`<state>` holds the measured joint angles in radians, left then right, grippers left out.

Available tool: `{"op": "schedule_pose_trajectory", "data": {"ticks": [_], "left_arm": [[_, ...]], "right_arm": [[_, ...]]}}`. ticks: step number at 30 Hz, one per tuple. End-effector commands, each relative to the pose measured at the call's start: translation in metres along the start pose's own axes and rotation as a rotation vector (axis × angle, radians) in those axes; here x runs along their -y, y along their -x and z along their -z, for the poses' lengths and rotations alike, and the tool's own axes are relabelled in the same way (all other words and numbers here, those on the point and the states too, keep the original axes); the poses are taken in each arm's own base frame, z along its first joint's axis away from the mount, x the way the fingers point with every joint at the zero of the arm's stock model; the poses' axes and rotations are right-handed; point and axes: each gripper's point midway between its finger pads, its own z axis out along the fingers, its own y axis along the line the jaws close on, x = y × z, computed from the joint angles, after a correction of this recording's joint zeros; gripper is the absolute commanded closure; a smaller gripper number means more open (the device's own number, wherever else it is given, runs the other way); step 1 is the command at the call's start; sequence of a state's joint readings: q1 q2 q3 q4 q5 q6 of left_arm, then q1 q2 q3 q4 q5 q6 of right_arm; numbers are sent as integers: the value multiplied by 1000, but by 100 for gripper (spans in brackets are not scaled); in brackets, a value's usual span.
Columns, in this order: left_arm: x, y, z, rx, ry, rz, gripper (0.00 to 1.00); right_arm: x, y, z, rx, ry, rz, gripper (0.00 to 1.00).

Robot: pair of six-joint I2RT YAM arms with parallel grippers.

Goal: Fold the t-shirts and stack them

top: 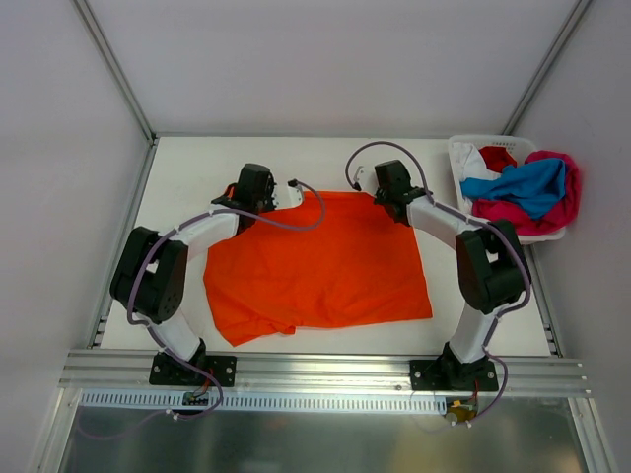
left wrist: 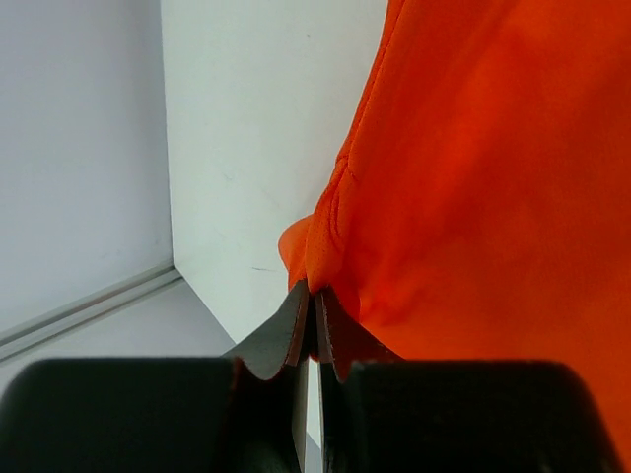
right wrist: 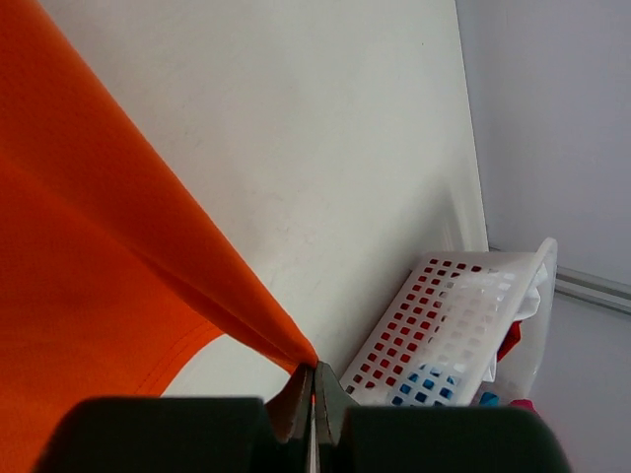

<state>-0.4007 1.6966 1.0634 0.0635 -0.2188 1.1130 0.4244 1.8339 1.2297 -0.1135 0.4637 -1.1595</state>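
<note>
White table (top: 325, 163) under orange t-shirt (top: 325, 266) — left tool (left wrist: 314, 296), right tool (right wrist: 315, 372) each pinching a corner.

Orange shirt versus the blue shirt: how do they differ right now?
The orange shirt lies spread across the table; the blue shirt sits bunched in the basket. The left gripper and right gripper each pinch a far corner of the orange shirt; nothing grips the blue shirt. Both are plain, single-coloured and unfolded.

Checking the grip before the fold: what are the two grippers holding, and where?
Both pinch the orange cloth t-shirt: left gripper and right gripper each shut on a far corner.
</note>
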Motion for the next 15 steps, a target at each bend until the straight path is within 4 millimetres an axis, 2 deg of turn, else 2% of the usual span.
{"op": "schedule_pose_trajectory", "data": {"ticks": [1, 7, 15], "left_arm": [[12, -14, 26, -65, -71, 23, 100], [38, -32, 48, -151, -203, 28, 100], [64, -48, 77, -232, -333, 58, 100]], "right_arm": [[9, -9, 25, 3, -18, -34, 100], [-1, -22, 40, -14, 0, -20, 100], [-16, -32, 50, -42, 12, 14, 100]]}}
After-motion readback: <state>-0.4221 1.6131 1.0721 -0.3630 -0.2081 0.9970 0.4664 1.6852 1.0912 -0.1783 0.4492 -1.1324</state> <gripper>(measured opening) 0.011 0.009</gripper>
